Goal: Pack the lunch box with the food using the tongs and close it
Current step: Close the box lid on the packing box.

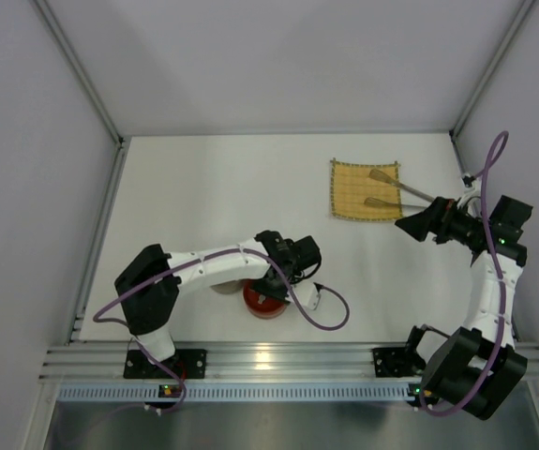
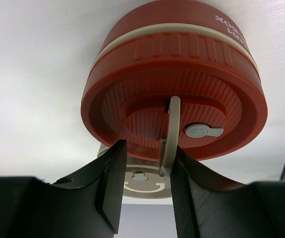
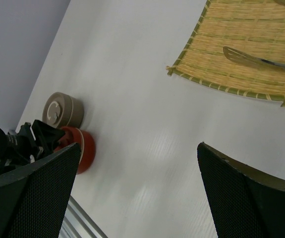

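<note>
The lunch box (image 2: 172,64) is a round red tub with its ribbed red lid on, standing near the table's front (image 1: 262,302). Its grey loop handle (image 2: 172,124) stands upright between the fingers of my left gripper (image 2: 148,148). The jaws are apart: the handle rests against the right finger, with a gap to the left one. The silver tongs (image 1: 400,190) lie across the yellow mat (image 1: 353,192), their flat tips (image 3: 241,57) on the weave. My right gripper (image 1: 417,225) hovers wide open beside the mat's right edge, holding nothing. The food is out of view.
A round beige container (image 3: 60,110) with a C-shaped handle on top stands just to the left of the red lunch box (image 3: 80,148). A purple cable (image 1: 330,314) loops above the table to the right of the box. The metal rail (image 1: 269,361) borders the front edge.
</note>
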Action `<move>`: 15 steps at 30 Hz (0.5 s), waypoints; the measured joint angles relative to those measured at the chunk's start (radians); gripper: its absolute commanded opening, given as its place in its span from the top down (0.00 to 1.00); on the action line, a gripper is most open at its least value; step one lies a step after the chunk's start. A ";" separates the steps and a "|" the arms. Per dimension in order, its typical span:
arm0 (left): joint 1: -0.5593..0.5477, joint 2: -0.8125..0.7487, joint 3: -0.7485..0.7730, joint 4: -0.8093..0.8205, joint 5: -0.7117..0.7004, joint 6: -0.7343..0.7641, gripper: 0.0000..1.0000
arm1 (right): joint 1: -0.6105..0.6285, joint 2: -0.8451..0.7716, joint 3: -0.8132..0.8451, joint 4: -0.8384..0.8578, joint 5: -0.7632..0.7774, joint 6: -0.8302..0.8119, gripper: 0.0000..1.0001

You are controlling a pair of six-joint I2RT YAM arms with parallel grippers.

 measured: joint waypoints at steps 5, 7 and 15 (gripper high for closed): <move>0.000 0.018 0.029 -0.040 0.031 -0.004 0.55 | 0.000 0.000 0.000 -0.003 -0.001 -0.001 0.01; 0.000 0.026 0.043 -0.051 0.046 -0.007 0.55 | 0.000 0.000 0.000 -0.005 -0.001 -0.001 0.01; -0.001 0.043 0.100 -0.053 0.068 -0.013 0.55 | 0.000 0.000 0.000 -0.006 -0.003 -0.001 0.01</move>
